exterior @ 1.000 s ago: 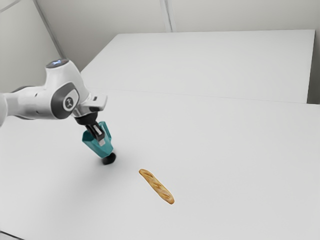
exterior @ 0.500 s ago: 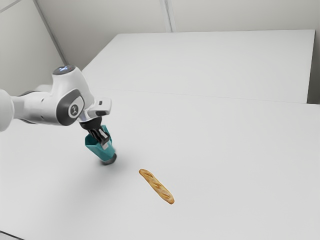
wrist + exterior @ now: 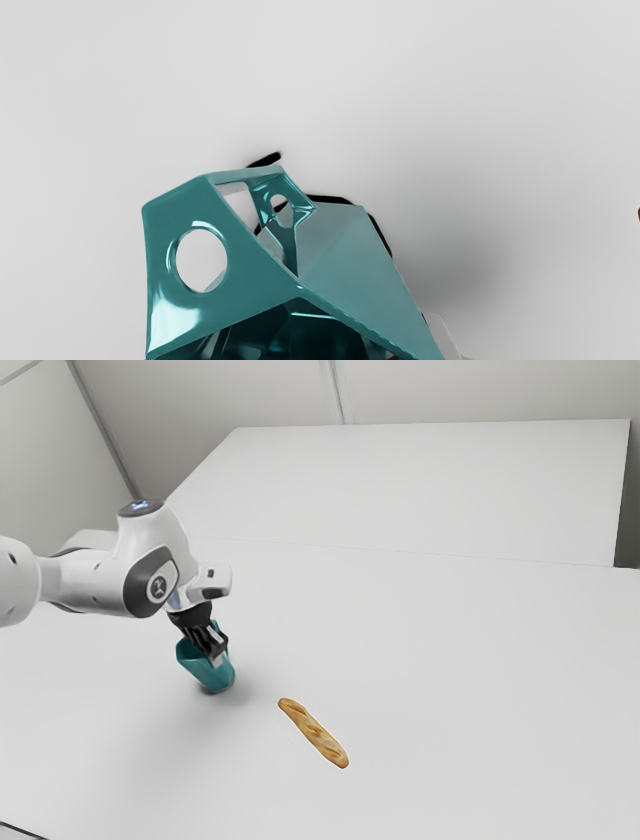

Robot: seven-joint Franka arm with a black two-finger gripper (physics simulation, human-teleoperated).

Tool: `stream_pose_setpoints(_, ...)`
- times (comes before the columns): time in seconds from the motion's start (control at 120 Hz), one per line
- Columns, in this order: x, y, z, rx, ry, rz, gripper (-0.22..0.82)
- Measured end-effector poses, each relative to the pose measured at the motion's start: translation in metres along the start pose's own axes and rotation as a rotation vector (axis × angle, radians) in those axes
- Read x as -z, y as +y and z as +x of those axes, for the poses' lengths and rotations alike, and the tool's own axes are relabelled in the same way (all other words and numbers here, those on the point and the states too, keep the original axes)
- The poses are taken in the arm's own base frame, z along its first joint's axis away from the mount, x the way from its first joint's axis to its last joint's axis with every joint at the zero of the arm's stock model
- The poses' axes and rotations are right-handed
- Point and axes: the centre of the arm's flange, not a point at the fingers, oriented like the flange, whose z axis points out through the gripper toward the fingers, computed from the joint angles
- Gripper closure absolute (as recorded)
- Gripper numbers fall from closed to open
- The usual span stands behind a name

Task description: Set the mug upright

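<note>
My gripper (image 3: 217, 657) reaches down at the rim of the teal mug (image 3: 207, 675) in the exterior view and is shut on the mug's wall. The mug leans slightly, its mouth toward the exterior view's upper left and its base low over the table; whether the base touches cannot be told. In the wrist view the faceted mug (image 3: 345, 245) shows its pierced handle and dark inside. The gripper (image 3: 412, 350) has one pale fingertip outside the wall; the other is largely hidden by the mug.
A baguette (image 3: 314, 733) lies on the white table (image 3: 450, 660), toward the exterior view's right and nearer the camera than the mug. A dark shadow edges the mug in the wrist view.
My hand has moved down and slightly toward the exterior view's right, carrying the mug. The mug is less tilted, and the dark shadow beneath it has drawn in under its base. The baguette stayed still.
</note>
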Motion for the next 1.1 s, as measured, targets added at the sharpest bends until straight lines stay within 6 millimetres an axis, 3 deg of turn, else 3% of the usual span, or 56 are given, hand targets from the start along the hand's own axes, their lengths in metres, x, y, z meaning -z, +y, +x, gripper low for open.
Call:
stream_pose_setpoints(0.167, -0.001, 0.002, 0.001, 0.012, -0.001, -0.006, 0.73)
stream_pose_setpoints(0.375, 0.006, 0.004, 0.001, 0.032, 0.016, -0.023, 0.33)
stream_pose_setpoints(0.542, 0.029, 0.007, 0.001, 0.032, 0.060, -0.018, 0.16)
stream_pose_setpoints(0.825, 0.074, 0.016, 0.006, 0.056, 0.089, -0.059, 0.05)
stream_pose_setpoints(1.1, 0.126, 0.014, 0.038, 0.097, 0.046, -0.100, 0.02)
